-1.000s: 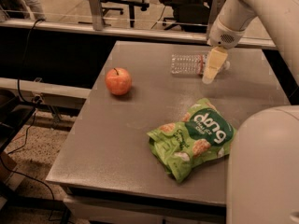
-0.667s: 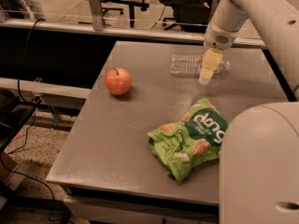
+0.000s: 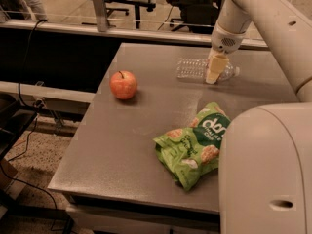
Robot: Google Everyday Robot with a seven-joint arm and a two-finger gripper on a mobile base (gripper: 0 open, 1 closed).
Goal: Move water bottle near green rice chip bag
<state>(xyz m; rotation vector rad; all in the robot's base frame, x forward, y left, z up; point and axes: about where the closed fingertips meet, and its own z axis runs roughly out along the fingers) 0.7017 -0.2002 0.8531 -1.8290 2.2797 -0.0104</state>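
Standing by the grey table [image 3: 136, 145], I see the green rice chip bag [image 3: 192, 147] lying toward its five o'clock edge. The water bottle [image 3: 190, 68] lies on its side at one o'clock with the gripper [image 3: 214, 69] down against it, though I cannot tell whether it has a hold. An apple [image 3: 123, 85] sits at ten o'clock.

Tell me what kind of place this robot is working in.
Probably an office or lab workspace: rolling office chairs stand beyond the grey table, and a loose cable hangs at left. The gripper is at the table's far side, over the water bottle.
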